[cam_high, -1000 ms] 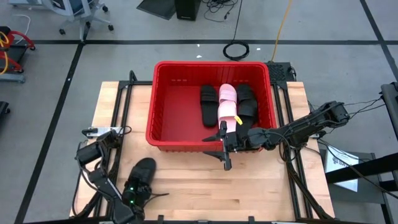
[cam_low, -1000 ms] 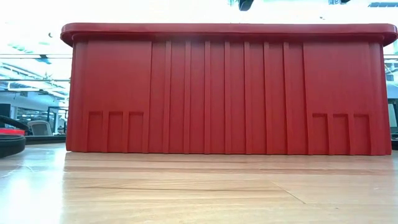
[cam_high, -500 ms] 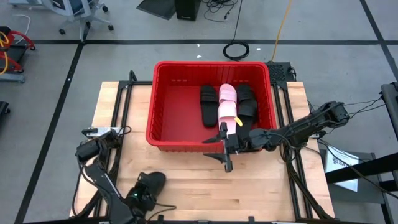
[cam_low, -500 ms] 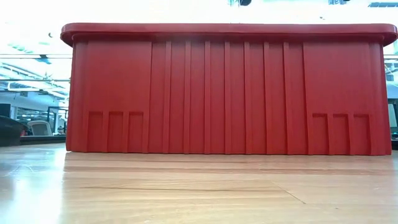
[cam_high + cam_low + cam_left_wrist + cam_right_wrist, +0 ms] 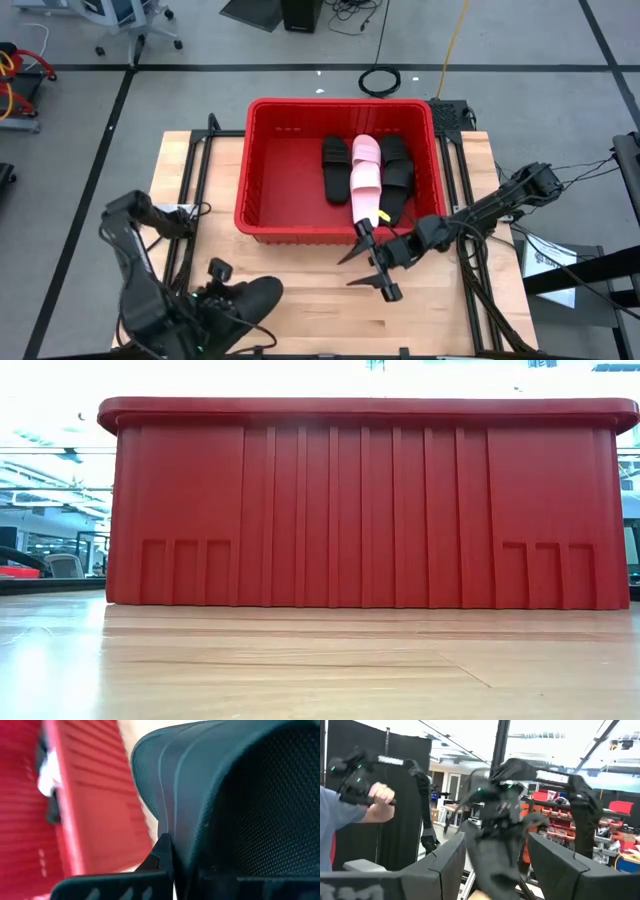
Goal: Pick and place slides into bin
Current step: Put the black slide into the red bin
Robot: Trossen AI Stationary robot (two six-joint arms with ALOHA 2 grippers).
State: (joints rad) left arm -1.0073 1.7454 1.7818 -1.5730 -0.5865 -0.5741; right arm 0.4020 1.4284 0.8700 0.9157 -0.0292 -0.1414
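The red bin [image 5: 290, 180] stands at the table's far middle and fills the low view [image 5: 370, 510]. Inside it lie two black slides [image 5: 335, 165] [image 5: 398, 165] and two pink slides [image 5: 365, 150] [image 5: 367, 192] in a row between them. My left gripper [image 5: 228, 300] is near the table's near left edge, shut on another black slide [image 5: 260, 294], which fills the left wrist view [image 5: 240, 805]. My right gripper [image 5: 372, 265] is open and empty just in front of the bin's near wall. My left gripper holds the black slide by its end toward the table's left [image 5: 240, 298]. One finger [image 5: 160, 855] lies against the slide's edge; the rest of the contact is hidden by the slide. The right wrist view shows the room beyond the table.
A person's hand [image 5: 380, 795] holding a control handle shows in the room beyond the table. The table's bare wood [image 5: 310, 300] lies between my two grippers. Black frame rails [image 5: 195, 200] run along the table's left and right sides.
My left gripper has carried the black slide toward the table's near edge and a little to the right, raising it as the arm swung up. My right gripper has drawn back from the bin's near rim toward the near edge and turned, staying open.
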